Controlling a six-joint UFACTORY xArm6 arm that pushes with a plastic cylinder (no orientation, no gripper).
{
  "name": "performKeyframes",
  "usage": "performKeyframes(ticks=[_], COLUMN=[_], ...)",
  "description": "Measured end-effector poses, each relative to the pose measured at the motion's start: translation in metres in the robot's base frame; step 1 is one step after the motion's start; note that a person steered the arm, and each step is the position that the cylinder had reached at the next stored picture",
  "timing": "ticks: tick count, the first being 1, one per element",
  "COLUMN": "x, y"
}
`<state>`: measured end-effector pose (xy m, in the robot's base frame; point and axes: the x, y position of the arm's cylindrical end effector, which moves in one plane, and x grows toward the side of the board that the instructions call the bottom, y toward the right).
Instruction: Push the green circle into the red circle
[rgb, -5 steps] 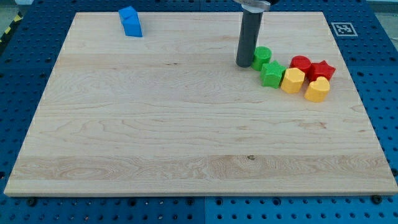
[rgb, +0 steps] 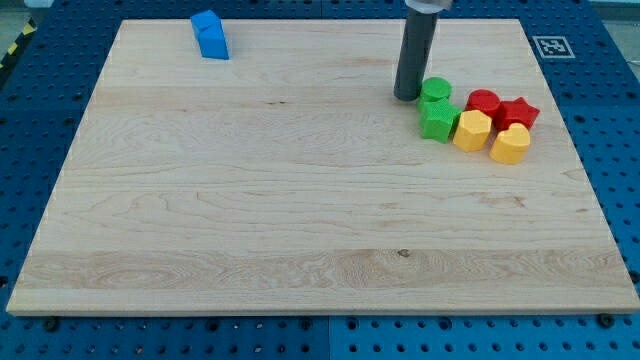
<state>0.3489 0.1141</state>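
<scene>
The green circle (rgb: 435, 91) sits at the view's upper right, just above a green star (rgb: 438, 120). The red circle (rgb: 484, 102) lies to its right, with a small gap between them. My tip (rgb: 407, 97) is a dark rod standing right against the green circle's left side. The rod hides a little of the board behind it.
A red star (rgb: 518, 113) sits right of the red circle. A yellow hexagon (rgb: 471, 130) and a yellow heart (rgb: 510, 145) lie below them. A blue block (rgb: 210, 35) stands at the view's upper left. The wooden board (rgb: 250, 200) rests on a blue pegboard table.
My tip has moved to the view's right and slightly up. The green circle has shifted right with it, closer to the red circle.
</scene>
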Motion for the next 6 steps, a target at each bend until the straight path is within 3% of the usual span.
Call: performKeyframes(ticks=[4,6], x=[0.0,-0.02], y=[0.016,0.016])
